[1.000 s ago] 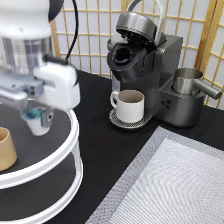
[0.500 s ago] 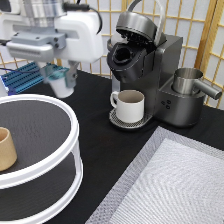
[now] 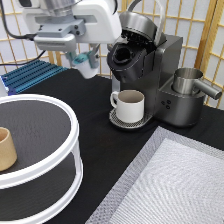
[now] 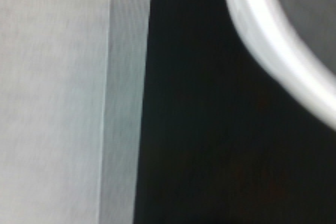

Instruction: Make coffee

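The gripper is hanging just left of the open coffee machine, its jaws pinching the coffee pod. The pod is probably light, thin-walled and easily crushed, so holding it gently by the sides seems best

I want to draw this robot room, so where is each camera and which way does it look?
Exterior view: sits off the arm, above the table, looking down across it at the coffee machine, the mug and the white round stand. It shows the arm and its pincer holding the coffee pod beside the machine's open top.
Wrist view: rides on the hand, looking down at the black tabletop. Nothing of the robot shows.
Shared: the black tabletop, the grey mat and apparently the stand's white rim.
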